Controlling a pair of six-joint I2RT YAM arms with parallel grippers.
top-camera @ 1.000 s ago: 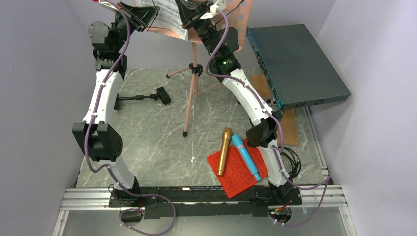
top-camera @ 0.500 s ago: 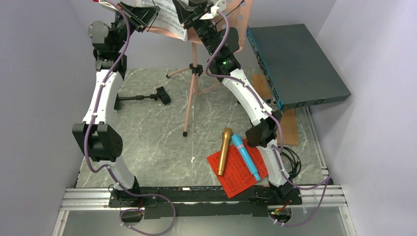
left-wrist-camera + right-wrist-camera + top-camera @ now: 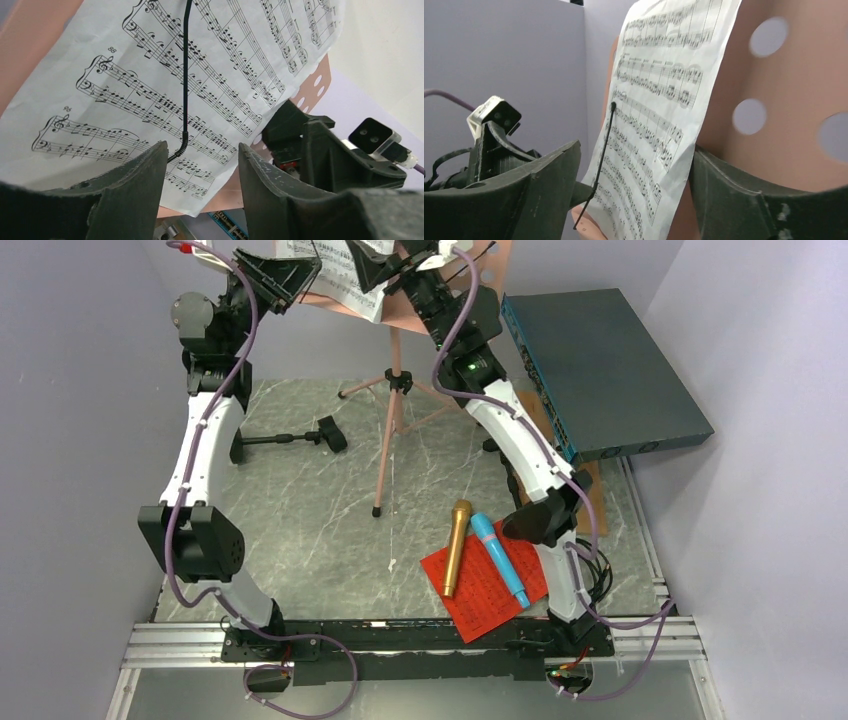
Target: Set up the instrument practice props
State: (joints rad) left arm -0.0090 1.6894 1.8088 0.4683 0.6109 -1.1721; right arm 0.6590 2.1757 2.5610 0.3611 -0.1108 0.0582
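Sheet-music page, white, resting on pink music desk high above the worktop. My left end effector and right end effector both stand wide open, holding nothing, with the sheet just ahead of each.

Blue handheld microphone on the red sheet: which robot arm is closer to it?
Right. The right arm bends close beside the blue handheld microphone; the left arm stands far on the other side.
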